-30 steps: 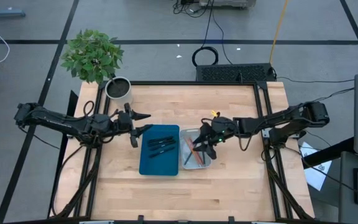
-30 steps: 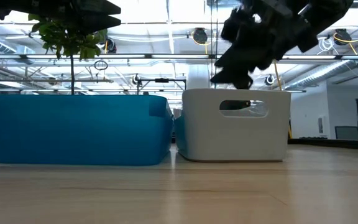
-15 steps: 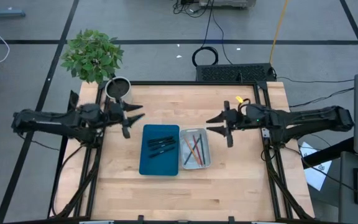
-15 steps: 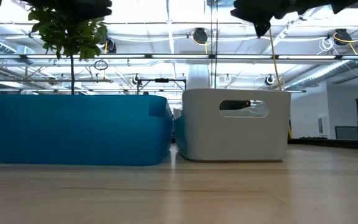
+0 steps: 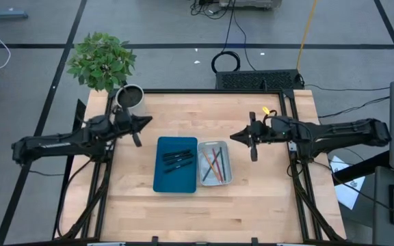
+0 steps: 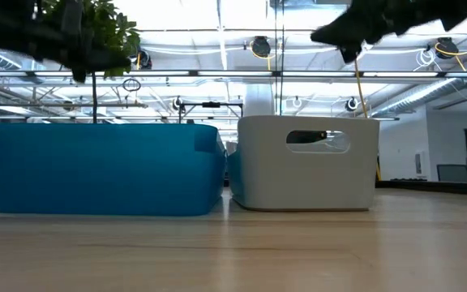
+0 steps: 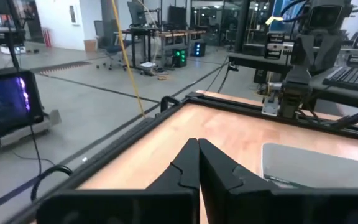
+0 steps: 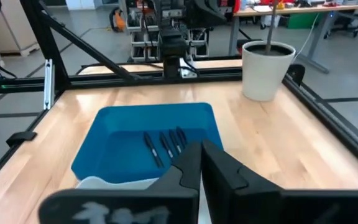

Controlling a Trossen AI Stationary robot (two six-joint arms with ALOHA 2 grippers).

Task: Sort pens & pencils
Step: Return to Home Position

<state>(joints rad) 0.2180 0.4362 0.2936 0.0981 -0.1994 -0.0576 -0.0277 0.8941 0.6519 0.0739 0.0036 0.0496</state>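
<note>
2 black jointed arms; left claw (image 7: 197, 144) and right claw (image 8: 201, 147) carry 2 dark tapered fingers (image 8: 188, 167) each.

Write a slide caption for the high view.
Sorted: pens in the blue tray, pencils in the white bin; left gripper and right gripper hang off either side, jaws shut.

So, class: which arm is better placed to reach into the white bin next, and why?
Right, probably. The right gripper hangs just beside the white bin; the left gripper sits beyond the blue tray, which lies between it and the bin.
</note>
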